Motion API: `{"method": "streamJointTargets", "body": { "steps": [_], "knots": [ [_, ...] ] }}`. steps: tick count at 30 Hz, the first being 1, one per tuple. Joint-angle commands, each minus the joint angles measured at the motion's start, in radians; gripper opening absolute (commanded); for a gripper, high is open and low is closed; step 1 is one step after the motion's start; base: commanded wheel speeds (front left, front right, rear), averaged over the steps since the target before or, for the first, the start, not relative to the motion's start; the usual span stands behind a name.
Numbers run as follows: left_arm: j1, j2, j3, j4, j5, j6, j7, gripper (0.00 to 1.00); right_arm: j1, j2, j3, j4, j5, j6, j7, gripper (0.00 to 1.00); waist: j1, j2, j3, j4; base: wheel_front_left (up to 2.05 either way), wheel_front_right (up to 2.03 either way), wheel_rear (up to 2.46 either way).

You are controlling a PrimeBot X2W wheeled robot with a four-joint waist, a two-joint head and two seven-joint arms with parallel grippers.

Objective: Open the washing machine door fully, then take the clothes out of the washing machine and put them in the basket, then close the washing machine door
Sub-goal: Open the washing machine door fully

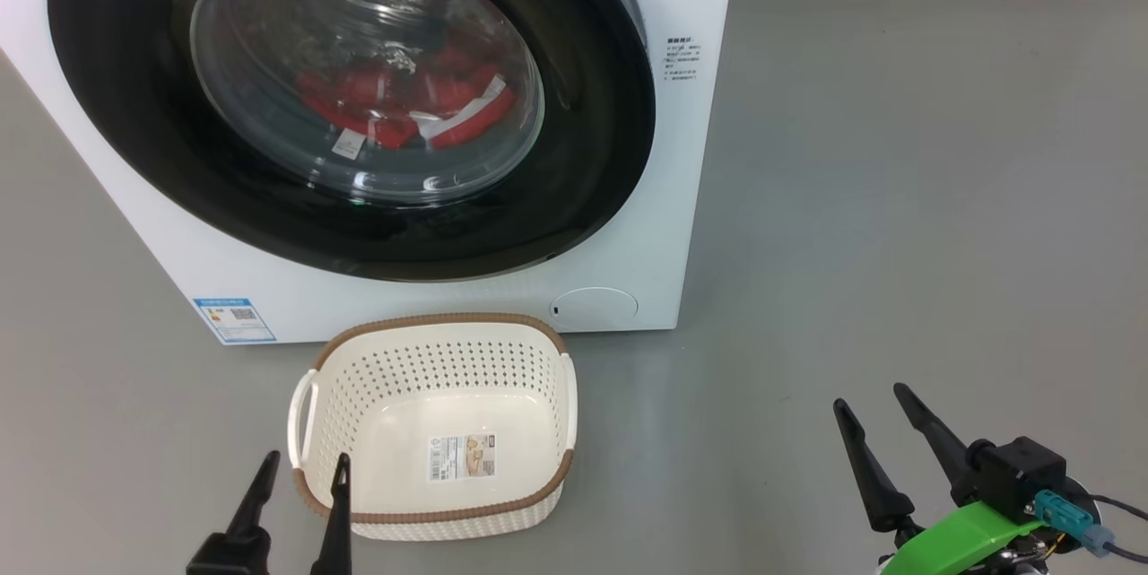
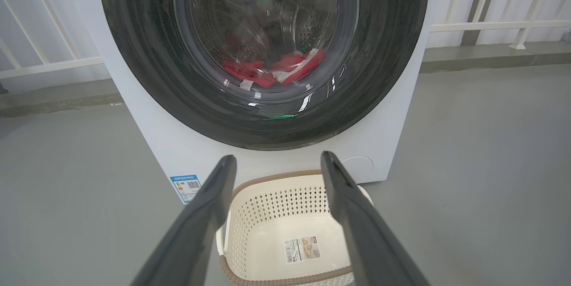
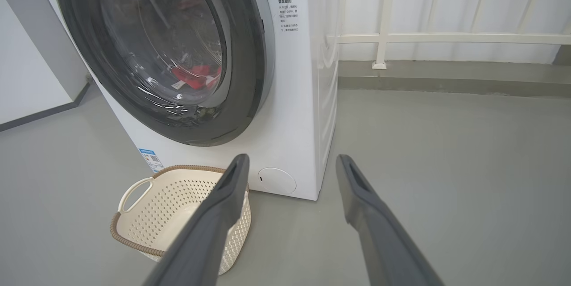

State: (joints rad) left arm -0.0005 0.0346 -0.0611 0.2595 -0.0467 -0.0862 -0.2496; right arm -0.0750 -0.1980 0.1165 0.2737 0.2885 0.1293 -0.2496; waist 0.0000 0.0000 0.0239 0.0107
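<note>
Grey floor (image 1: 897, 198) before the washing machine (image 1: 668, 243): right tool (image 1: 869, 396) (released, like left tool (image 1: 306, 460)) should hook the door (image 1: 592, 153) at its right rim.

Sparse laundry area, domestic or test setting: a white front-loading washing machine (image 1: 686, 198) stands directly on a smooth grey floor (image 1: 915, 198), with a cream railing (image 3: 446, 38) behind and a plain white wall (image 3: 26, 80) alongside (a low grey kerb (image 3: 446, 76) runs beneath the railing).
</note>
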Motion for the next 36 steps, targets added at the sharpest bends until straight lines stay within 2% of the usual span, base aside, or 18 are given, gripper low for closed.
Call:
{"method": "streamJointTargets", "body": {
  "steps": [1, 10, 11, 12, 14, 17, 24, 33, 36],
  "knots": [
    [-0.015, 0.016, 0.035, -0.024, 0.000, 0.006, -0.012, 1.00, 0.008, -0.005, 0.017, -0.029, -0.010, 0.001, -0.012, 1.00, 0.0000, 0.0000, 0.001, 0.000, 0.00, 0.00, 0.00],
    [-0.018, 0.016, 0.034, -0.021, -0.002, 0.000, -0.012, 1.00, 0.000, -0.001, 0.013, -0.036, -0.009, 0.001, -0.012, 1.00, 0.0000, 0.0000, 0.002, -0.001, 0.00, 0.00, 0.00],
    [-0.019, 0.016, 0.034, -0.022, -0.002, 0.000, -0.012, 1.00, -0.001, 0.001, 0.013, -0.037, -0.004, 0.001, -0.012, 0.86, 0.0000, 0.0000, 0.003, 0.000, 0.00, 0.00, 0.00],
    [-0.020, 0.016, 0.033, -0.023, -0.002, -0.001, -0.012, 1.00, -0.003, 0.002, 0.013, -0.039, 0.003, 0.001, -0.012, 0.44, 0.0000, 0.0000, 0.004, 0.000, 0.00, 0.00, 0.00],
    [-0.022, 0.016, 0.030, -0.025, -0.003, -0.001, -0.012, 1.00, -0.012, 0.009, 0.010, -0.044, 0.029, 0.001, -0.012, 0.00, 0.0000, 0.0000, 0.008, 0.001, 0.00, 0.00, 0.00],
    [-0.026, 0.016, 0.028, -0.028, -0.004, -0.001, -0.012, 1.00, -0.028, 0.019, 0.005, -0.048, 0.074, 0.001, -0.012, 0.00, 0.0000, 0.0000, 0.013, 0.001, 0.00, 0.00, 0.00],
    [-0.049, 0.016, 0.007, -0.040, -0.015, 0.001, -0.012, 1.00, -0.181, 0.036, -0.022, -0.071, 0.294, 0.001, -0.012, 0.00, 0.0000, 0.0000, 0.049, 0.004, 0.00, 0.00, 0.00],
    [-0.124, 0.016, -0.050, -0.054, -0.055, 0.019, -0.012, 1.00, -0.467, -0.030, -0.054, -0.025, 0.502, 0.001, -0.012, 0.00, 0.0000, 0.0000, 0.121, 0.068, 0.00, 0.00, 0.00],
    [-0.148, 0.016, -0.074, -0.060, -0.075, 0.030, -0.012, 1.00, -0.557, -0.070, -0.030, 0.008, 0.542, 0.001, -0.012, 0.00, 0.0000, 0.0000, 0.147, 0.097, 0.00, 0.00, 0.00]
  ]
}}
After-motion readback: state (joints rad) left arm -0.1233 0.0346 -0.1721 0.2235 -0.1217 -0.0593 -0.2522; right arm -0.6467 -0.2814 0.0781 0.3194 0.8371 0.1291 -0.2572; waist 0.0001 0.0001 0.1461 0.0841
